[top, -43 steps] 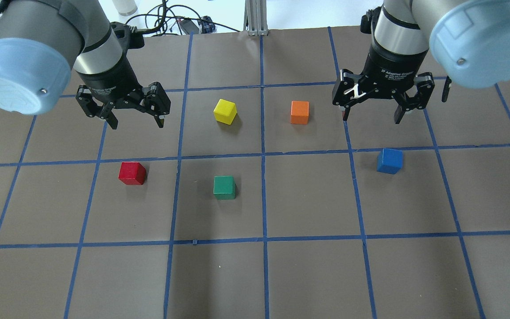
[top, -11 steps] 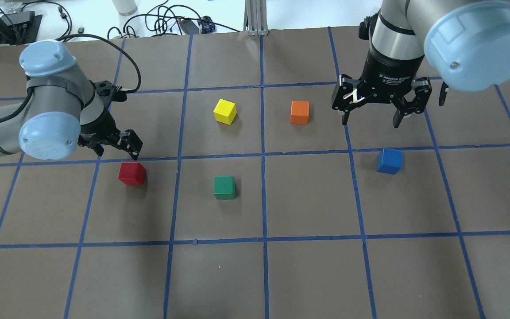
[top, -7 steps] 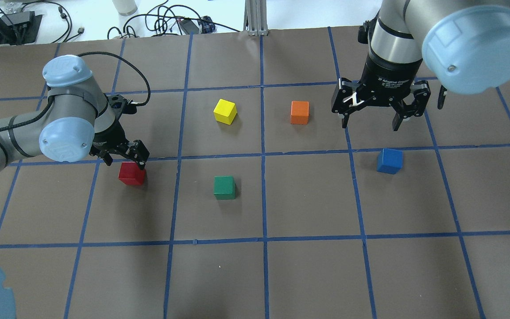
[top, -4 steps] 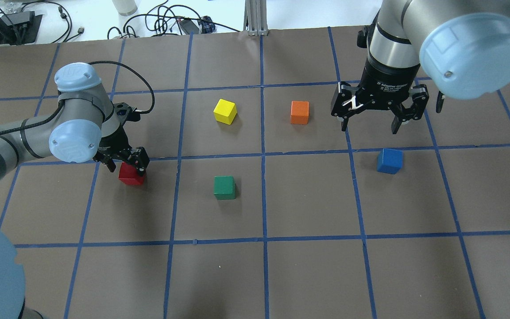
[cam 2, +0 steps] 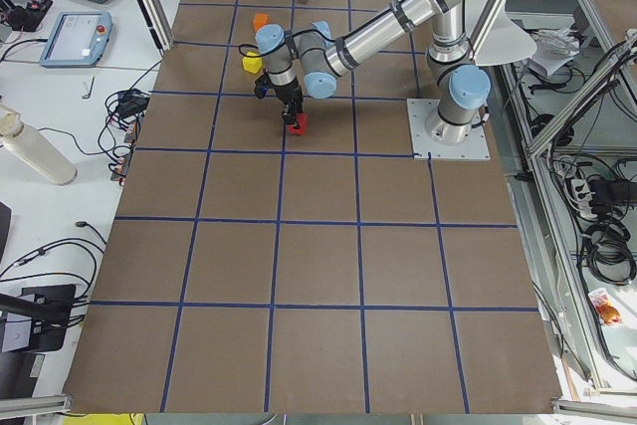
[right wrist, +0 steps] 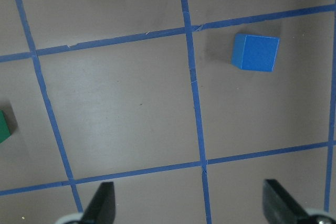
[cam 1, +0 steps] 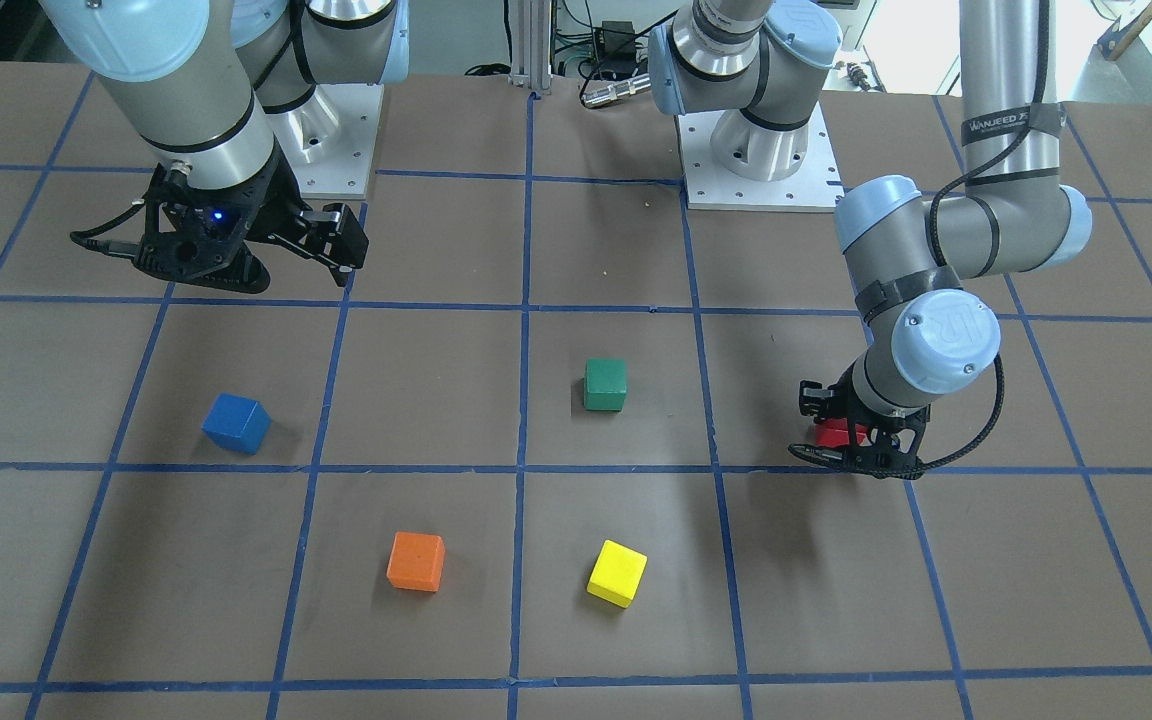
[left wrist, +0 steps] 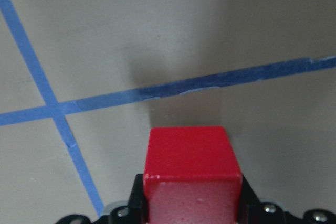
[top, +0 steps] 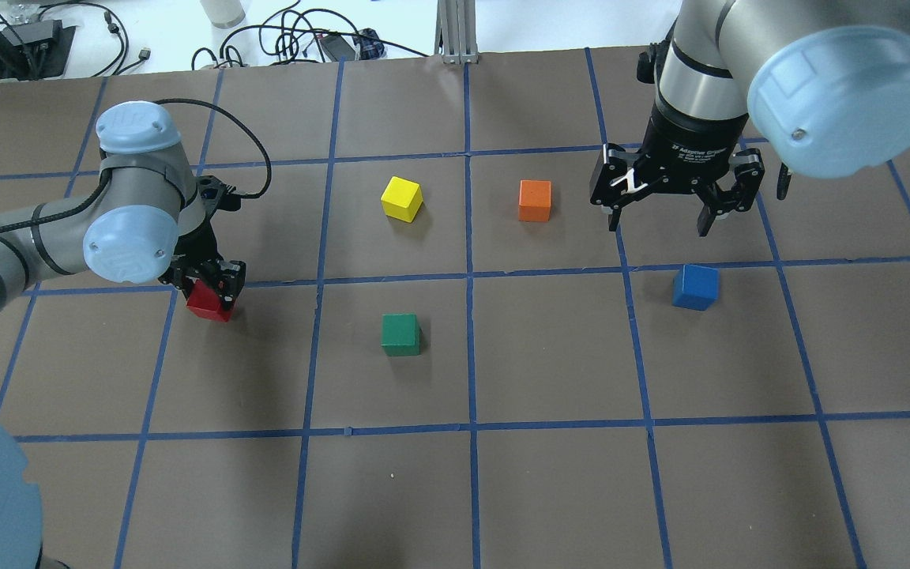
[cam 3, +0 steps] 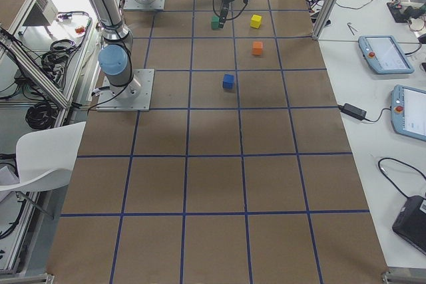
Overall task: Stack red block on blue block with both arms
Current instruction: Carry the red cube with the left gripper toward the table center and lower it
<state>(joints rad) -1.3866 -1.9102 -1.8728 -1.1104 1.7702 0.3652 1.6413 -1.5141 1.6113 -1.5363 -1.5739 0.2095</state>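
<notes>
Red block was clamped in our left gripper, by a tape line on our left side; our right gripper hung spread wide near blue block

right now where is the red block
The red block is on the overhead view's left side, clamped in the left gripper beside a blue tape line, with the green block its nearest neighbour to the right.

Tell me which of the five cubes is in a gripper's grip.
The red block: the left gripper is shut on it. The blue block, green cube, yellow cube and orange cube sit untouched on the table.
</notes>
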